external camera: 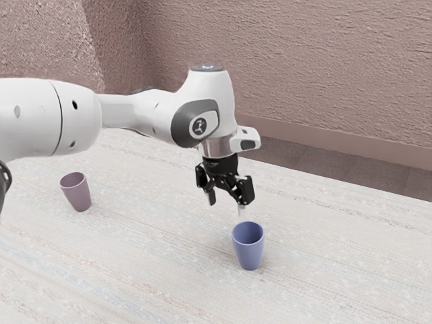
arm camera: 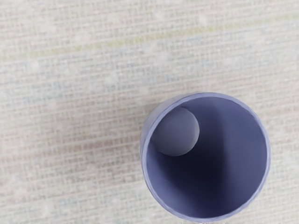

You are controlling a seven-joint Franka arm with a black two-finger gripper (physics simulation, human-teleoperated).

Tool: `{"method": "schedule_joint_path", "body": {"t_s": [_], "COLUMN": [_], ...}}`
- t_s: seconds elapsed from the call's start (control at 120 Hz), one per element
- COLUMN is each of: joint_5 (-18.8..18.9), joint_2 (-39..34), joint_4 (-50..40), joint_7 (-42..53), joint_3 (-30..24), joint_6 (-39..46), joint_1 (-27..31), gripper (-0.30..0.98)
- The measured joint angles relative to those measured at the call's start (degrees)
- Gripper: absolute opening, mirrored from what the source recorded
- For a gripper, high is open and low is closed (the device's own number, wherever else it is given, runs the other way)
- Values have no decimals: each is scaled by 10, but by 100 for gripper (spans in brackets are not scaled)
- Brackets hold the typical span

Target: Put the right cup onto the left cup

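- Black tool point(external camera: 226, 204): fingers wide apart, holding nothing, above and slightly off-centre from the blue cup.
- Blue cup point(external camera: 248, 246): upright, open mouth up, likely the one to lift. Best to line up with its rim first, then lower straight; a finger landing on the rim could tip it.
- Mauve cup point(external camera: 76, 192): upright, well apart, toward the exterior view's left, on the pale table point(external camera: 155, 270).

So the bench point(external camera: 155, 270) is pale and streaky, with a blue cup point(external camera: 248, 246) upright lower right of centre and a mauve one point(external camera: 76, 192) upright at left.
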Motion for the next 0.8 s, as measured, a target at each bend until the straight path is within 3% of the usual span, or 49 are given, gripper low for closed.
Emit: {"method": "schedule_joint_path", "body": {"t_s": [0.2,0.8], "joint_5": [-7,-20], "joint_2": [-1,52], "joint_4": [-48,-52], "joint_7": [-11,-26], "joint_3": [-6,-6], "joint_6": [33,123], "joint_1": [0,1], "gripper": [67,64]}}
